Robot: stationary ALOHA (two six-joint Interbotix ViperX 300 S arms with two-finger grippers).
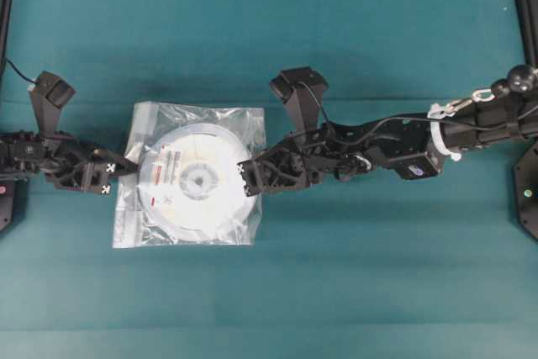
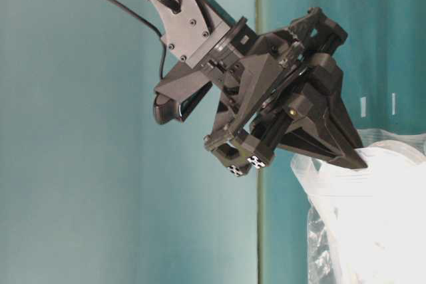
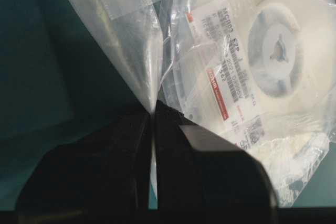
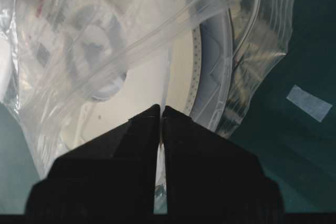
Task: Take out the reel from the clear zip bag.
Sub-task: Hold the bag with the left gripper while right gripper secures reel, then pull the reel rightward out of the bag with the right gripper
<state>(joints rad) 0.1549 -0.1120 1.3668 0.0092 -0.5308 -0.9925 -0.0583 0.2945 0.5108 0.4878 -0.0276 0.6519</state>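
The clear zip bag [image 1: 244, 124] lies flat on the teal table with the reel [image 1: 197, 176] inside it, a white disc with a grey hub and a red-marked label. My left gripper [image 1: 126, 171] is shut on the bag's left edge; the left wrist view shows a fold of film pinched between its jaws [image 3: 152, 111], with the reel's label [image 3: 220, 72] just beyond. My right gripper [image 1: 252, 176] is shut near the bag's right edge. In the right wrist view a thin sheet of film runs into its closed tips [image 4: 160, 109], and the reel's rim [image 4: 210, 66] sits behind that sheet.
Teal cloth [image 1: 353, 275] covers the table all around the bag. A small pale tape strip [image 4: 308, 103] lies on the cloth to the right of the bag. Black frame posts [image 1: 525, 6] stand at the far corners. The table-level view shows the bag [image 2: 373, 217] bunched up under a gripper's fingertips.
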